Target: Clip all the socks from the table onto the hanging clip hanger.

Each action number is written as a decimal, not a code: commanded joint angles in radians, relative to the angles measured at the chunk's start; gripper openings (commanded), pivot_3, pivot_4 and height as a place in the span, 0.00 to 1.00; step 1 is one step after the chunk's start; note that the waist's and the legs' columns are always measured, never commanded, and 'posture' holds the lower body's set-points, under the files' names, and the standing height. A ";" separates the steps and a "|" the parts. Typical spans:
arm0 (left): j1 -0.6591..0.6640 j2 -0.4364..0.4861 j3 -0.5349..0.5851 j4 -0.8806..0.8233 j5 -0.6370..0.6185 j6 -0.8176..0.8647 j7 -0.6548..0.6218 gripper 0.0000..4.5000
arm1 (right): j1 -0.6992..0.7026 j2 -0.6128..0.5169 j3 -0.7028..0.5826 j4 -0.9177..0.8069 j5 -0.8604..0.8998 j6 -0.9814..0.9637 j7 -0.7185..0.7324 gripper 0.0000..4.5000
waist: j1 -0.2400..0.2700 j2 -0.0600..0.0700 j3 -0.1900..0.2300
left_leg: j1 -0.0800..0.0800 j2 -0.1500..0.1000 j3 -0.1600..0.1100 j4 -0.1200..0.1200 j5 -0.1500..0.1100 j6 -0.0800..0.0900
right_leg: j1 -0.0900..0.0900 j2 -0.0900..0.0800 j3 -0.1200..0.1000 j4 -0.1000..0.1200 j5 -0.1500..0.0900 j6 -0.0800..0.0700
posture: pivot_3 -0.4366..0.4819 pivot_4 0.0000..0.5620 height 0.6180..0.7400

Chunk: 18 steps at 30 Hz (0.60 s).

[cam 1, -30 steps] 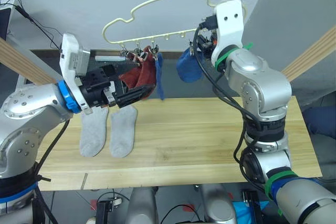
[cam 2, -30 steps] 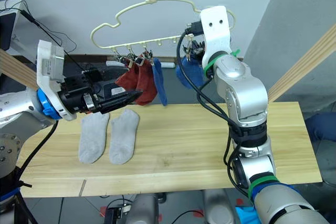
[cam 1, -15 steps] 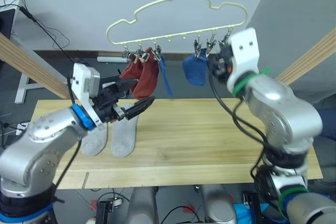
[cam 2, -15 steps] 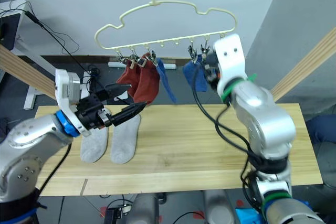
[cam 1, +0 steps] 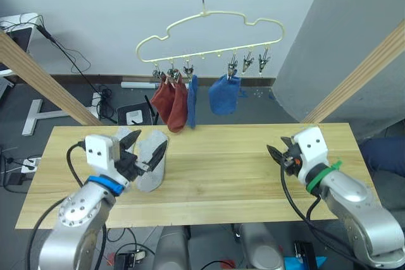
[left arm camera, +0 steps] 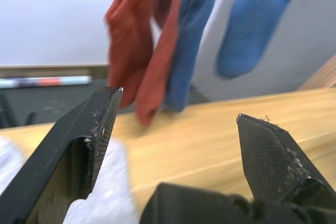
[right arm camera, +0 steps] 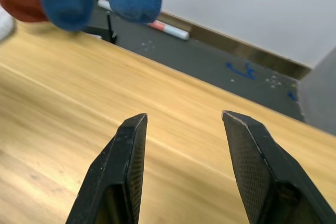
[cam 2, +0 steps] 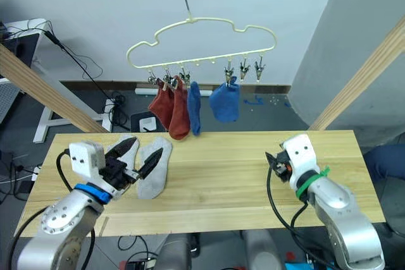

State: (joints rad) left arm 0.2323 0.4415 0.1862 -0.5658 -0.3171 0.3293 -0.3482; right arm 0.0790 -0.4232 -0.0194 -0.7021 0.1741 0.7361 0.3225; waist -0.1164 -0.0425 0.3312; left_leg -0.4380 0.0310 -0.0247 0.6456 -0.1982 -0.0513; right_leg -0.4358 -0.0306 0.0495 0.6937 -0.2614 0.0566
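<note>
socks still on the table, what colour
Light grey socks, clearest in the right eye view.

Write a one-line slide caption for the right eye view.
Four socks hang clipped on the clip hanger; two grey socks remain on the table, both grippers open and low.
</note>
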 commanded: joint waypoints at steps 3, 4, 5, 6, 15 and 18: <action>0.081 -0.075 -0.003 0.045 0.087 -0.159 0.032 0.89 | 0.115 0.011 -0.017 0.050 -0.055 -0.289 0.010 0.52 | 0.000 -0.004 -0.012 | 0.003 0.001 0.001 -0.001 0.000 0.000 | 0.003 0.001 0.001 -0.001 0.000 0.000 | 0.25 0.49 1.00; 0.109 -0.091 -0.002 0.050 0.082 -0.172 0.027 0.89 | 0.148 0.008 -0.020 0.067 -0.062 -0.315 0.013 0.52 | 0.000 -0.004 -0.013 | 0.003 0.001 0.001 0.000 0.000 0.000 | 0.003 0.001 0.001 -0.001 0.001 -0.002 | 0.26 0.47 1.00; 0.128 -0.103 -0.001 0.054 0.079 -0.183 0.024 0.89 | 0.172 0.005 -0.022 0.079 -0.067 -0.335 0.015 0.52 | 0.000 -0.004 -0.018 | 0.003 0.001 0.001 0.000 0.000 0.000 | 0.003 0.001 0.001 -0.002 0.001 -0.003 | 0.26 0.47 1.00; 0.141 -0.112 0.000 0.057 0.076 -0.191 0.022 0.89 | 0.187 0.004 -0.024 0.089 -0.071 -0.352 0.017 0.52 | 0.001 -0.002 -0.028 | 0.003 0.002 0.000 -0.001 0.000 0.001 | 0.004 0.001 0.001 -0.004 0.002 -0.005 | 0.26 0.47 1.00; 0.185 -0.205 0.034 0.120 0.010 -0.336 -0.014 0.89 | 0.238 0.006 -0.023 0.081 -0.062 -0.392 0.037 0.52 | 0.002 -0.001 -0.036 | 0.006 0.013 0.002 0.000 0.000 0.001 | 0.012 0.004 -0.002 -0.014 0.003 -0.008 | 0.25 0.47 1.00; 0.193 -0.210 0.027 0.132 0.019 -0.351 -0.018 0.89 | 0.242 0.009 -0.026 0.077 -0.057 -0.386 0.040 0.52 | 0.002 -0.001 -0.037 | 0.006 0.013 0.003 -0.001 0.000 0.000 | 0.012 0.009 -0.002 -0.015 0.002 -0.009 | 0.25 0.47 1.00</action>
State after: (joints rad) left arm 0.4133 0.2357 0.2087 -0.4213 -0.2932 0.0076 -0.3632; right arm 0.3091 -0.4142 -0.0209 -0.5847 0.1023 0.3599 0.3559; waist -0.1147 -0.0437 0.2941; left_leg -0.4317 0.0447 -0.0222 0.6441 -0.1983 -0.0508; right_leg -0.4243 -0.0212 0.0473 0.6788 -0.2596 0.0466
